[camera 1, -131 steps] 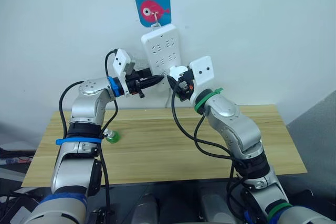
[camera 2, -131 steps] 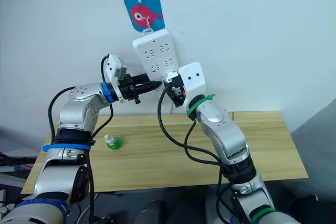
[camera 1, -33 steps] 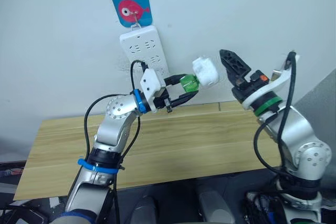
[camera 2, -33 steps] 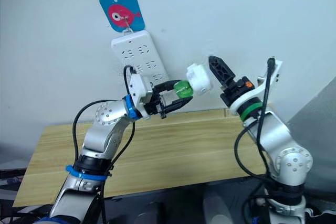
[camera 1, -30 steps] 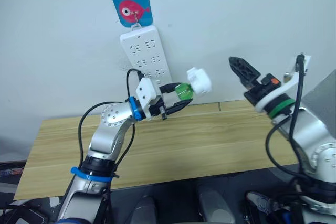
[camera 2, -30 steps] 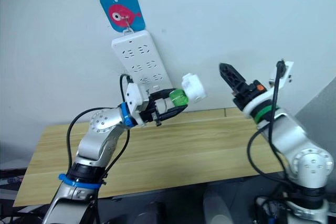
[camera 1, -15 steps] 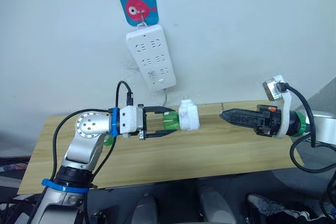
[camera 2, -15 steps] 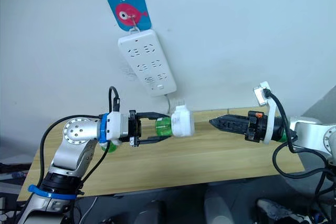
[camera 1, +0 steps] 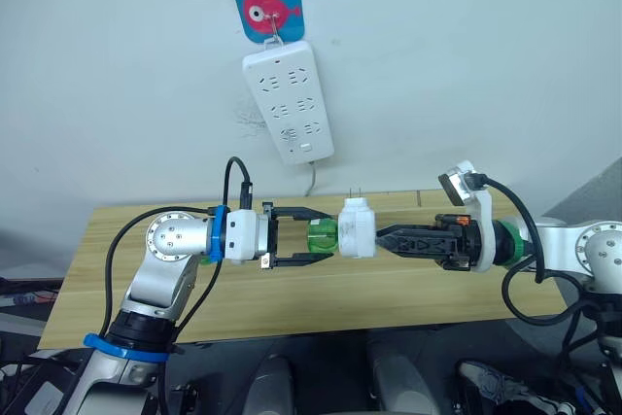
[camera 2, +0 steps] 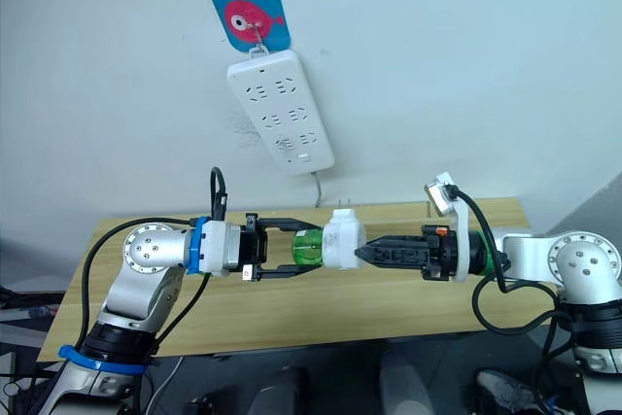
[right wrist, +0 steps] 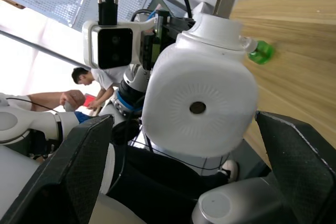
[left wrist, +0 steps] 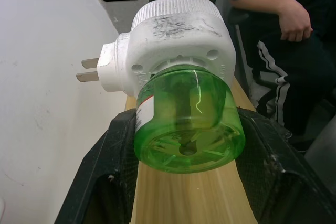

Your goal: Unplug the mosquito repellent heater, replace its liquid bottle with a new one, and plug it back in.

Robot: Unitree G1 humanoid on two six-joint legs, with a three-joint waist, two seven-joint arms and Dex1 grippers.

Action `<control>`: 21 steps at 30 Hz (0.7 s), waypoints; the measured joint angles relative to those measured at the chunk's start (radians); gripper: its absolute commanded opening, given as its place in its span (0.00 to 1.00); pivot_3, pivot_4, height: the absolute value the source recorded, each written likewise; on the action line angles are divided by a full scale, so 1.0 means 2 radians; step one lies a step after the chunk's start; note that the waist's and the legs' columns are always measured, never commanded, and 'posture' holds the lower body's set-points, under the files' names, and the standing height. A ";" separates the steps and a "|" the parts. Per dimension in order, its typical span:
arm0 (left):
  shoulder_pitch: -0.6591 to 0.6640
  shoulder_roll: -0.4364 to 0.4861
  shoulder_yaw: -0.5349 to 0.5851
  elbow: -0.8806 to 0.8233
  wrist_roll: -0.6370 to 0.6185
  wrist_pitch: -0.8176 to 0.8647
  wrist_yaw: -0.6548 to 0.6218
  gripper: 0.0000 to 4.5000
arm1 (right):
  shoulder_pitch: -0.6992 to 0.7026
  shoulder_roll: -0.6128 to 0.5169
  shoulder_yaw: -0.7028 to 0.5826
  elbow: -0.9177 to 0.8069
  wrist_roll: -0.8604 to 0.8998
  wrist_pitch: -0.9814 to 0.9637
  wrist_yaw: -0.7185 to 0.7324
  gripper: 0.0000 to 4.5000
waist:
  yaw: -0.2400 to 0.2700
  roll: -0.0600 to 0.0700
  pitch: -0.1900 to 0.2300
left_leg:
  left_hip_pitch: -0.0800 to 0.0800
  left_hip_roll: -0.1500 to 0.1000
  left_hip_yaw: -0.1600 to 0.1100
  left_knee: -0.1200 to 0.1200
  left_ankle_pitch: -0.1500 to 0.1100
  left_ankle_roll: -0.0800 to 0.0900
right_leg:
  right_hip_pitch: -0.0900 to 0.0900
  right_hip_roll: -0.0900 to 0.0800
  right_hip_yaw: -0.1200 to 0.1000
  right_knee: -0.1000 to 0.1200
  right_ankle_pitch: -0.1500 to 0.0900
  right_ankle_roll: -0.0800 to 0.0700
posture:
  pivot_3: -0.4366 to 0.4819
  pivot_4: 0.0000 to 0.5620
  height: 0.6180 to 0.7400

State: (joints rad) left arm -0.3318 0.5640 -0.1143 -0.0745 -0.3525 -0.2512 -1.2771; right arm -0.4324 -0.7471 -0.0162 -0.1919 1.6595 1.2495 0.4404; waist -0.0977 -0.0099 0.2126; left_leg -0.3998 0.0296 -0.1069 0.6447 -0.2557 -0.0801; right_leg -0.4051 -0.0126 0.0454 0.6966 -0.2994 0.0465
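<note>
The mosquito repellent heater (camera 1: 357,228) is a white rounded unit held in the air over the table, its two prongs (left wrist: 86,70) pointing up toward the wall. A green liquid bottle (camera 1: 322,237) sits in its base. My left gripper (camera 1: 313,237) is shut on that bottle, with a finger (left wrist: 113,166) pressed on each side. My right gripper (camera 1: 381,238) faces the heater's round face (right wrist: 198,106) from the other side. It is open, and its fingers (right wrist: 86,166) flank the heater. A second green bottle (right wrist: 261,52) lies on the wooden table (camera 1: 292,289).
A long white power strip (camera 1: 289,102) hangs on the wall from a blue fish hook (camera 1: 267,7), its cord dropping behind the table. A seated person (left wrist: 286,22) is near the table's end. The table's front edge runs below both arms.
The heater has left the power strip and is now held level over the table by my left gripper. My right gripper swung down and moved in up to the heater's face. The head camera shifted.
</note>
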 measured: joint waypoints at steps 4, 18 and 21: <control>0.001 -0.002 -0.004 -0.006 0.000 0.002 0.001 0.49 | -0.007 0.006 0.001 0.000 -0.009 0.002 0.000 1.00 | 0.001 0.000 0.000 | 0.000 0.000 0.000 0.000 0.000 0.000 | 0.000 0.000 0.000 0.000 0.000 0.000 | 0.35 0.36 0.88; 0.002 -0.007 -0.009 -0.016 -0.001 -0.008 -0.002 0.49 | -0.024 0.048 0.020 0.007 -0.014 0.008 -0.009 0.96 | 0.002 0.000 0.000 | 0.000 0.000 0.000 0.000 0.000 0.000 | 0.000 0.000 0.000 0.000 0.000 0.000 | 0.34 0.36 0.88; 0.002 -0.007 -0.009 -0.016 -0.002 -0.011 -0.002 0.49 | -0.026 0.051 0.020 0.011 -0.013 0.011 -0.017 0.80 | 0.002 0.000 0.000 | 0.000 0.000 0.000 0.000 0.000 0.000 | 0.000 0.000 0.000 0.000 0.000 0.000 | 0.34 0.37 0.88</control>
State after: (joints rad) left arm -0.3270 0.5503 -0.1330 -0.1069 -0.3573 -0.2737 -1.2819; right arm -0.4839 -0.6449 0.0231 -0.1699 1.6331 1.2708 0.4063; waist -0.0934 -0.0100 0.2132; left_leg -0.3998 0.0296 -0.1072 0.6446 -0.2557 -0.0801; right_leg -0.4051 -0.0126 0.0451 0.6965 -0.2994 0.0464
